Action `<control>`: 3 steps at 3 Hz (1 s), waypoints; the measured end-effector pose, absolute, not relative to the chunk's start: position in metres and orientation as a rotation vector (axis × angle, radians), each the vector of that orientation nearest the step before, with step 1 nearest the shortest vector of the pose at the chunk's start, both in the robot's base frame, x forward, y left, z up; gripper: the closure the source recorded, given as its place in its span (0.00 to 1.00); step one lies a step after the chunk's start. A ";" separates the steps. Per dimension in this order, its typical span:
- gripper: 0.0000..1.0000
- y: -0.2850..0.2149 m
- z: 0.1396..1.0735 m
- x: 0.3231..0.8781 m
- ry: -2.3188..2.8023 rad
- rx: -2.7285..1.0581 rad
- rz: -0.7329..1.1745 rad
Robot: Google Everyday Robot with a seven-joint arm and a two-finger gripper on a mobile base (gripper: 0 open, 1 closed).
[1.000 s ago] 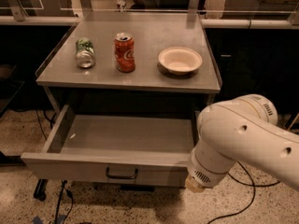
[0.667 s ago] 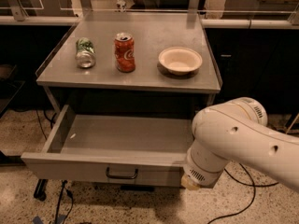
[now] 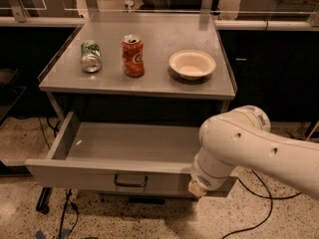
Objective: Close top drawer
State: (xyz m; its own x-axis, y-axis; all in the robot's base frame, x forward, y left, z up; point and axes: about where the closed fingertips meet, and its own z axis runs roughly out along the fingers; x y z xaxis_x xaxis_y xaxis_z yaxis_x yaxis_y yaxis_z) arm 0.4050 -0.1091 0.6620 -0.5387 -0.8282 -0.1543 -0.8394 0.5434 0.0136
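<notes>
Upper frame: the grey metal surface (image 3: 159,86) carries one lying green can (image 3: 90,56), one upright red can (image 3: 133,56) and one white round bowl (image 3: 192,64). Below it, the wide grey metal top drawer (image 3: 79,176) stands open. The pincer (image 3: 198,187), whose state cannot be told, sits at the right end of the drawer front.

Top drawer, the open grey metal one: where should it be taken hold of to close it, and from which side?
Grip the small dark bar handle at the centre of the front panel of the wide grey metal drawer, coming from the front: the bar is horizontal and stands off the panel. The pincer is near the panel's right end, visible below the white wrist.
</notes>
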 end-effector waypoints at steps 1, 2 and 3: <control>1.00 -0.113 0.661 0.427 2.606 -1.435 0.091; 1.00 -0.118 0.669 0.457 2.563 -1.421 0.034; 1.00 -0.117 0.679 0.482 2.517 -1.425 -0.012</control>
